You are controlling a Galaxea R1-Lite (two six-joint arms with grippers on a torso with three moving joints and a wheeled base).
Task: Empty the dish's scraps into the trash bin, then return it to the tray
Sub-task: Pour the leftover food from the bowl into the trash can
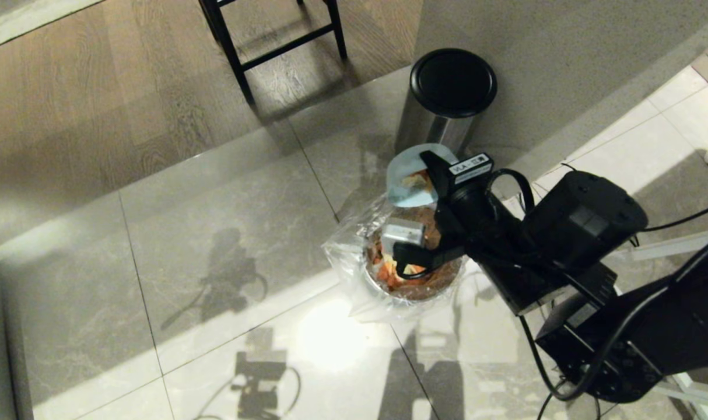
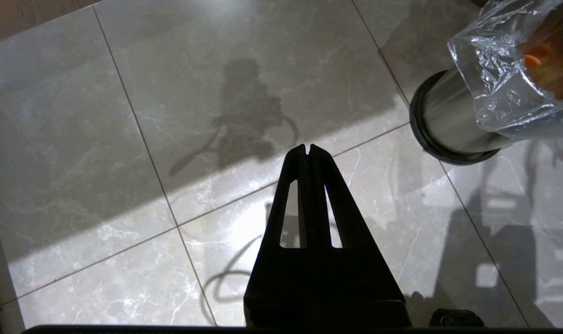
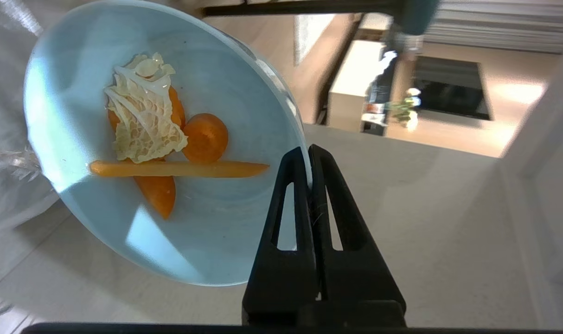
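A: Where is the dish right now?

B: The pale blue dish (image 1: 405, 175) is up in the air, tipped steeply on edge just above the far side of the trash bin (image 1: 413, 280). The right gripper (image 3: 309, 153) has its jaws pinched tight on the rim of the dish, one finger inside and one outside.

A: And the scraps, have they gone out?

B: Not yet. The scraps (image 3: 163, 139) cling to the inside of the tilted dish: a crinkled pale leaf piece, a round orange slice, a long orange strip and another orange wedge. Below, the trash bin already has orange and brown waste in it, and its clear plastic bag (image 1: 354, 256) spills out around the rim.

A: What about the other arm?

B: The left gripper (image 2: 308, 149) hangs over the tiled floor (image 1: 214, 233), to the left of the trash bin, jaws pressed together with nothing between them. From its wrist view the trash bin's steel wall and black base ring show, with the bag bunched over the top.

A: Anything else nearby?

B: A second steel bin with a black lid (image 1: 452, 81) stands just beyond the dish, and black chair legs (image 1: 237, 52) stand on the wooden floor farther off to the left.
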